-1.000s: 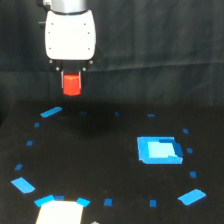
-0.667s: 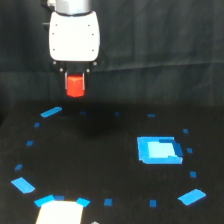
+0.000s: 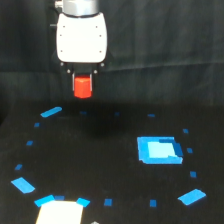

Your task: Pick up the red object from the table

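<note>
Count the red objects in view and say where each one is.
1. The red object hangs directly beneath the white gripper, above the table, toward the exterior view's upper left. None other shows, though the gripper body could hide something behind it.

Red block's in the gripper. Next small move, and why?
Probably a small move slightly down and to the exterior view's right, still holding. The red object hangs under the gripper, apparently clear of the table; the gripper has already been moving that way.

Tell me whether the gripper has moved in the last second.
Yes. The gripper, holding the red object, has shifted toward the exterior view's right, nearer the blue patch.
</note>
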